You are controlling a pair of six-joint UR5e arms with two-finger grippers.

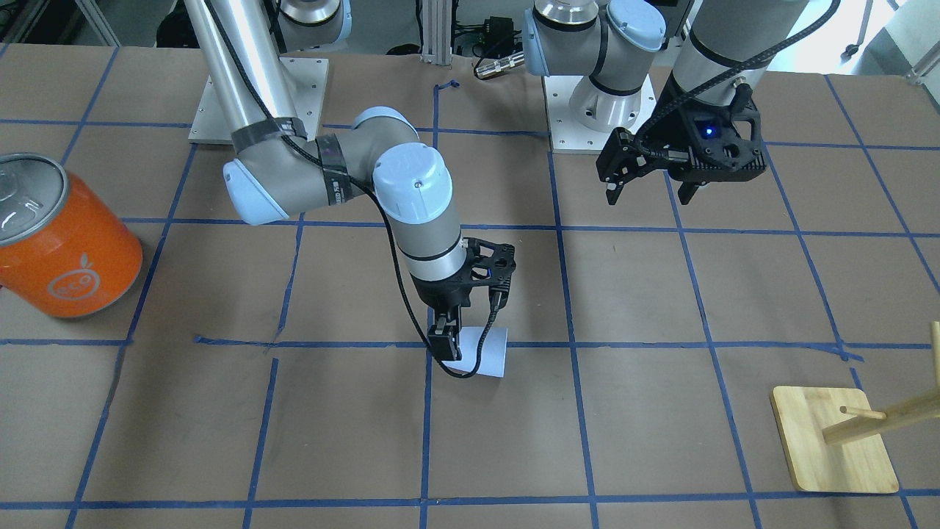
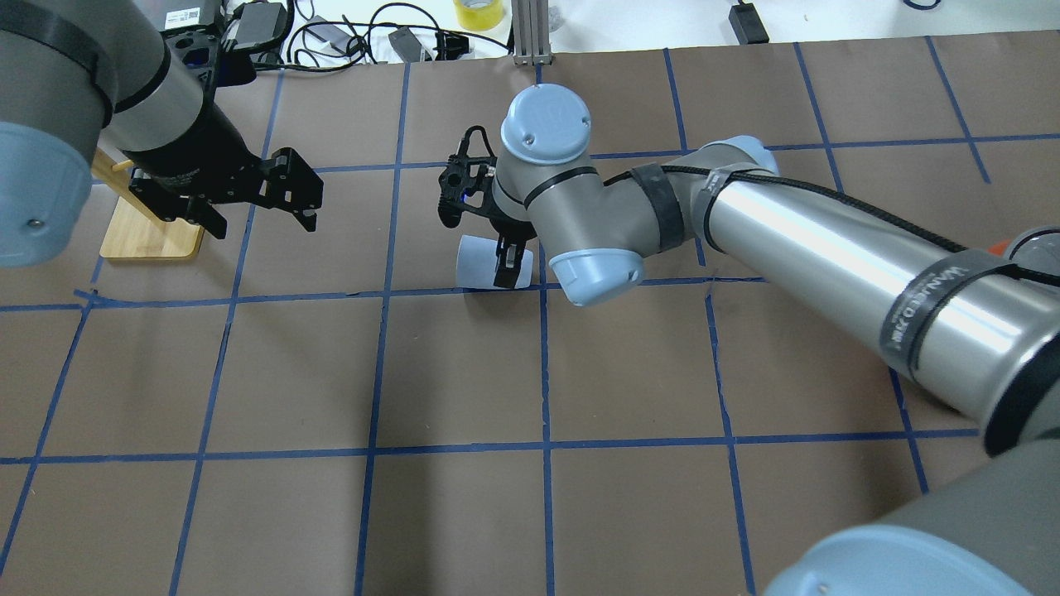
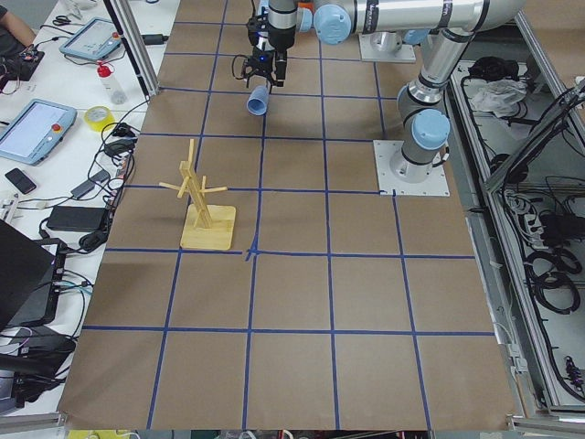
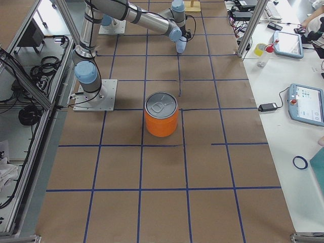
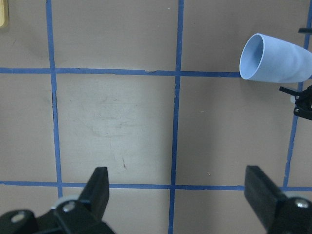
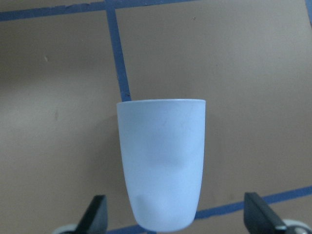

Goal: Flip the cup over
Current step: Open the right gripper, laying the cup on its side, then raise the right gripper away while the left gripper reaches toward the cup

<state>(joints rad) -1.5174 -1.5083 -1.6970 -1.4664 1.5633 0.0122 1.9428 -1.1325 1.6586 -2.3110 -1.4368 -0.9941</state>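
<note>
We see the pale-blue cup lying on its side near the middle of the brown worktop, its body across a strip of blue tape. Its open rim is turned toward the left arm's side and its narrow base toward the right arm's side.

The right gripper hangs low over the base end. Its jaws are spread wide, one finger on each side of the cup, and in the wrist view neither finger touches the plastic.

The left gripper hovers above the bare paper, well apart from the cup, on the robot's left. Its jaws are also parted and hold nothing. From its wrist camera we look into the cup's mouth at the far right.

A wooden rack with pegs stands on its square base out on the robot's left. A large orange can with a silver top stands upright well out on the robot's right.
</note>
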